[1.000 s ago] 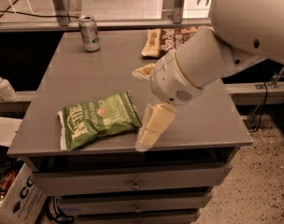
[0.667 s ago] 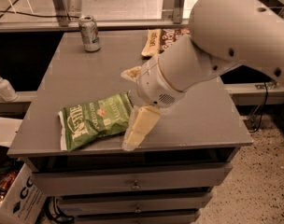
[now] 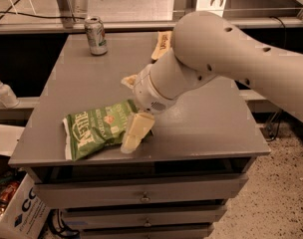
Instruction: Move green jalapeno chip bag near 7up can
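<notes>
The green jalapeno chip bag lies flat near the front left of the grey table. The 7up can stands upright at the table's far left, well apart from the bag. My gripper is open at the bag's right end. One cream finger points down over the bag's right edge, and the other finger sits beyond the bag on the far side. The big white arm reaches in from the right and hides part of the table behind it.
A brown-and-cream chip bag lies at the back of the table, partly hidden by my arm. A white pump bottle stands on a lower shelf to the left. A cardboard box sits on the floor at lower left. Drawers are under the tabletop.
My arm has swung left toward the chip bag. The near finger now overlaps the bag's right edge instead of standing beside it. The bag and can have not moved.
</notes>
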Motion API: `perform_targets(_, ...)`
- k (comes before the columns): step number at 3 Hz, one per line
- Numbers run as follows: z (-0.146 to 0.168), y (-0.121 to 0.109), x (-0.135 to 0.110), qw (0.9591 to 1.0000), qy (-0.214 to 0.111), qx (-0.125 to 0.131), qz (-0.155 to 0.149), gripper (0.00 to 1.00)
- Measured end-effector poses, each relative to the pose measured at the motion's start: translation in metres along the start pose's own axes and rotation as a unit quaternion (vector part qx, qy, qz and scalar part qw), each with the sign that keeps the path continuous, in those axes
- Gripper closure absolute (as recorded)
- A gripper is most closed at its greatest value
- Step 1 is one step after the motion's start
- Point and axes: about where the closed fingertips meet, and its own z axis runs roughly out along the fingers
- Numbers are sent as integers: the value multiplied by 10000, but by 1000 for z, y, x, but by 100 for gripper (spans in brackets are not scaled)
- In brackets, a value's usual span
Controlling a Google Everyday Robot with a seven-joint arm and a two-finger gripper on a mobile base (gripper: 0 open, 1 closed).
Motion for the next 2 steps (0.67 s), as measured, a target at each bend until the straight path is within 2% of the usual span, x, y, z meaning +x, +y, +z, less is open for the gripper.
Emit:
perform_targets(1,14,-16,8,10000,62,47,43,18)
perform_targets(2,19,-22,11,9999,62,72,104,42)
